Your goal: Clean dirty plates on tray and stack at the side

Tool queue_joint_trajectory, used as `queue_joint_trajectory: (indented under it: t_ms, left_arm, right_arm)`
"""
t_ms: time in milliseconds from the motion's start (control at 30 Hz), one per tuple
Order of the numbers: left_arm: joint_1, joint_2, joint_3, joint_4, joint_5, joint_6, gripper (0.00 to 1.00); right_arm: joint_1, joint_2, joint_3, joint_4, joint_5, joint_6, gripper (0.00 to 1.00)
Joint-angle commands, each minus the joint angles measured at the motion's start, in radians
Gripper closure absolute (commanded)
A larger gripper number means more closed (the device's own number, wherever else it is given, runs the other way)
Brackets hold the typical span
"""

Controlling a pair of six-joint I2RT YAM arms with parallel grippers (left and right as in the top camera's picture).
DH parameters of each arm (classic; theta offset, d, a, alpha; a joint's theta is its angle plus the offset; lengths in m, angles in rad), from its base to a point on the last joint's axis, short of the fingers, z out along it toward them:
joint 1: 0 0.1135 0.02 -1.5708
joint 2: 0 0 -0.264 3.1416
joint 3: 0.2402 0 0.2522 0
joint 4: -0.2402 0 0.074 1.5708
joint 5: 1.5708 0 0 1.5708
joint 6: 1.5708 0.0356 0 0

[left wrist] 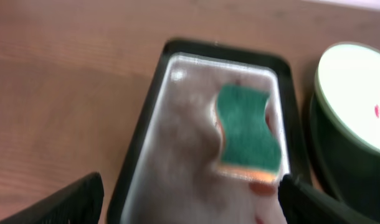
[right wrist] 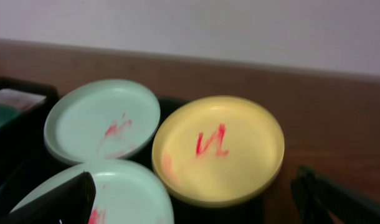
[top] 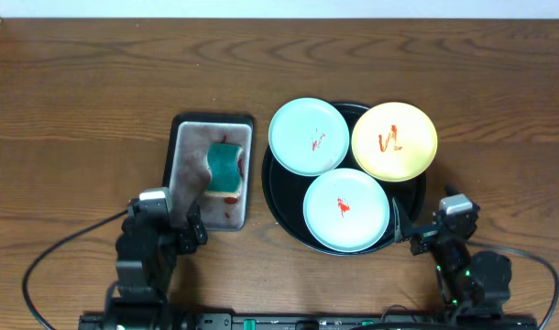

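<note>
Overhead, the sponge (top: 224, 167) lies in the grey pan (top: 183, 128), straight ahead of the left tool (left wrist: 191, 186), with its long side pointing away, so the left arm is nearer. Three smeared plates (top: 346, 209) sit on the black tray (top: 276, 194), just ahead of the right tool (right wrist: 193, 179). Both tools are spread wide and hold nothing, and nothing blocks the way.

Brown wood-grain table (top: 78, 82) spread beneath the fingers (right wrist: 339, 199); far ahead of them, plain pale wall (right wrist: 190, 25).
</note>
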Motion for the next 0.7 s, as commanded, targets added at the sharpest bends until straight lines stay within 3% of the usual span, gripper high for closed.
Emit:
queue_joint_trajectory:
  t_ms: [0, 267, 433, 667]
  left_arm:
    - [0.006, 0.177, 0.201, -0.117, -0.011, -0.024, 0.10]
    - [0.006, 0.457, 0.476, -0.373, 0.098, -0.024, 0.10]
    - [0.006, 0.491, 0.482, -0.389, 0.173, -0.024, 0.10]
    - [0.006, 0.494, 0.481, -0.316, 0.178, -0.024, 0.10]
  right_arm:
    - [0.008, 0.145, 0.159, -0.067, 0.011, 0.056, 0.01]
    - [0.009, 0.559, 0.503, -0.348, -0.002, 0.084, 0.01]
    - [0.009, 0.723, 0.602, -0.380, 0.002, 0.084, 0.01]
    - [0.009, 0.795, 0.606, -0.373, -0.040, 0.084, 0.01]
